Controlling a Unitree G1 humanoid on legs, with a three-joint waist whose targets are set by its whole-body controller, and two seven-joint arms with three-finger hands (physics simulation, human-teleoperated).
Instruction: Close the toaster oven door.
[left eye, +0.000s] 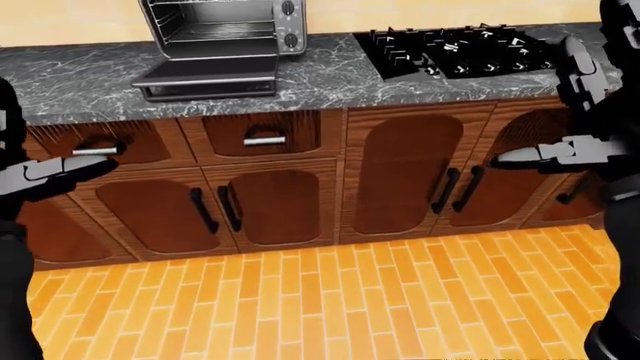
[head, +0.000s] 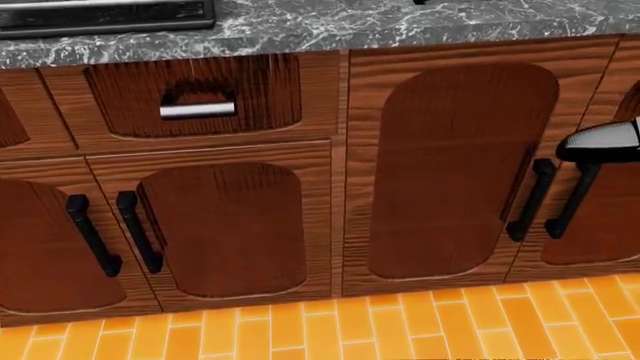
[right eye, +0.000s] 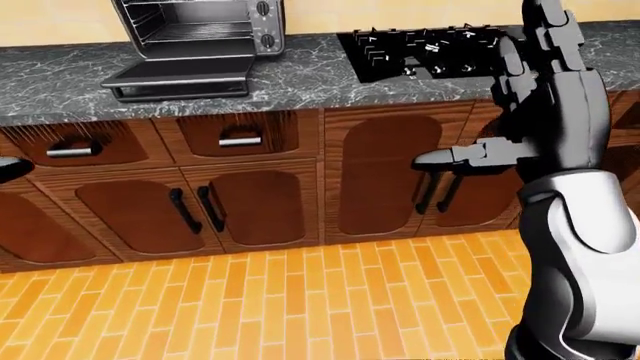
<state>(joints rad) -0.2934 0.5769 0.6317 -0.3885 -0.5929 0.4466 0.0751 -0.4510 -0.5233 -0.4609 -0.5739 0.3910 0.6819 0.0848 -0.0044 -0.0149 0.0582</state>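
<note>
The silver toaster oven (left eye: 222, 28) stands on the grey marble counter (left eye: 330, 79) at the top left of the left-eye view. Its door (left eye: 205, 77) hangs open, lying flat toward the counter edge, and the racks inside show. The door's edge also shows at the top left of the head view (head: 105, 19). My left hand (left eye: 75, 169) is open and empty at the left edge, level with the drawers and well below the oven. My right hand (right eye: 510, 112) is open and empty, fingers pointing left, before the cabinets at the right, far from the oven.
A black gas cooktop (left eye: 465, 49) is set in the counter right of the oven. Below are wooden drawers with silver handles (left eye: 264, 139) and cabinet doors with black handles (left eye: 445, 190). An orange tiled floor (left eye: 320, 300) lies between me and the cabinets.
</note>
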